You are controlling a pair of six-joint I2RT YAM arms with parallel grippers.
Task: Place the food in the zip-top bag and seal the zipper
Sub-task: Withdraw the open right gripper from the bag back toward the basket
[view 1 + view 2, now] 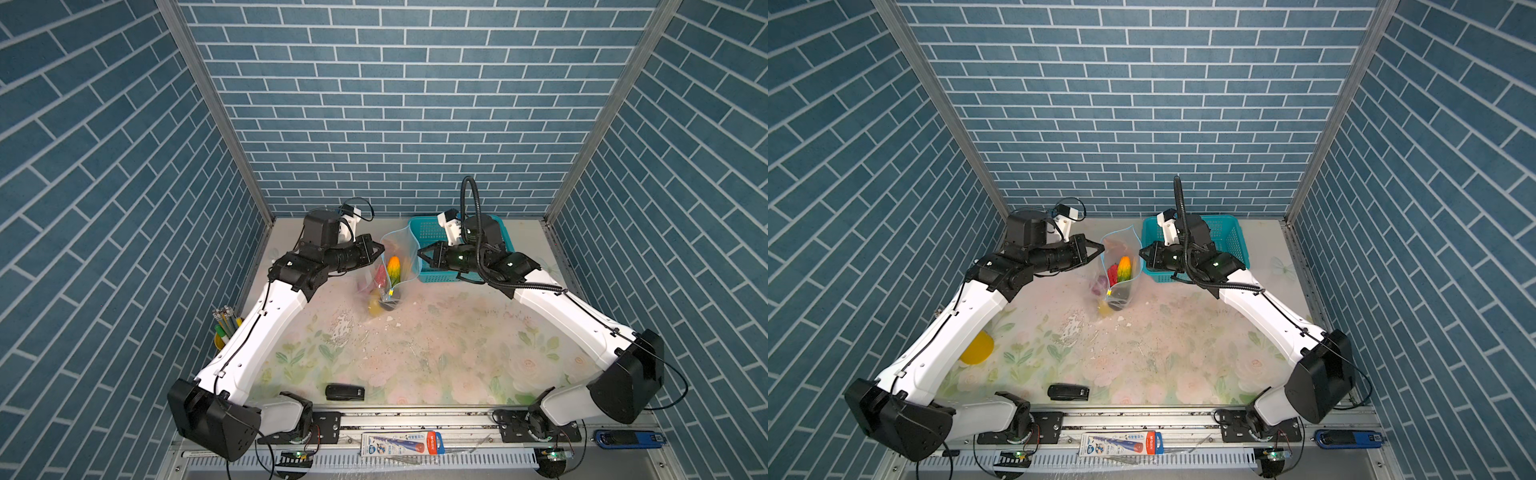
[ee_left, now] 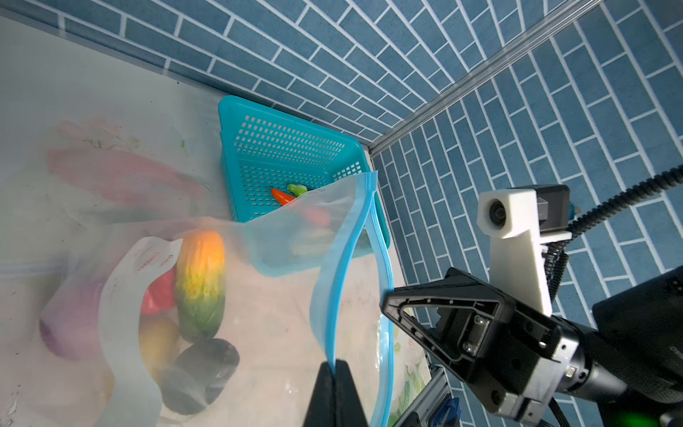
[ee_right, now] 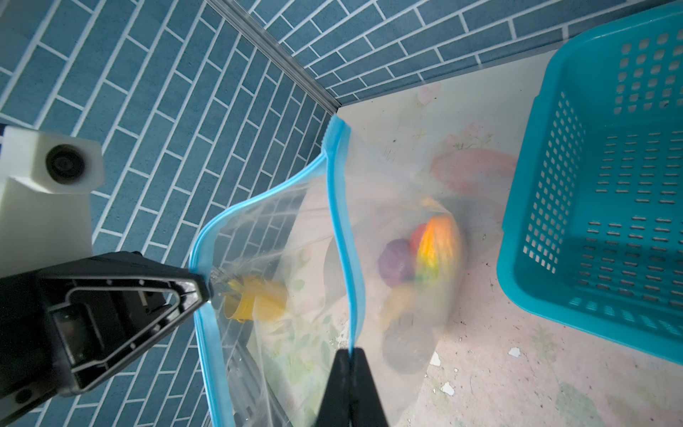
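The zip-top bag hangs upright at the back middle of the table, its mouth spread between my two grippers. My left gripper is shut on one side of the light-blue zipper; it also shows in a top view. Facing it, my right gripper is shut on the opposite side of the zipper. Food lies inside the bag: an orange-to-green piece, a red one, a purple one and a dark one. An orange piece and a green piece lie in the basket.
The teal perforated basket stands right behind the bag, under my right arm. A yellow cup of pens sits at the left edge. A black device lies near the front edge. White flecks litter the flowered mat.
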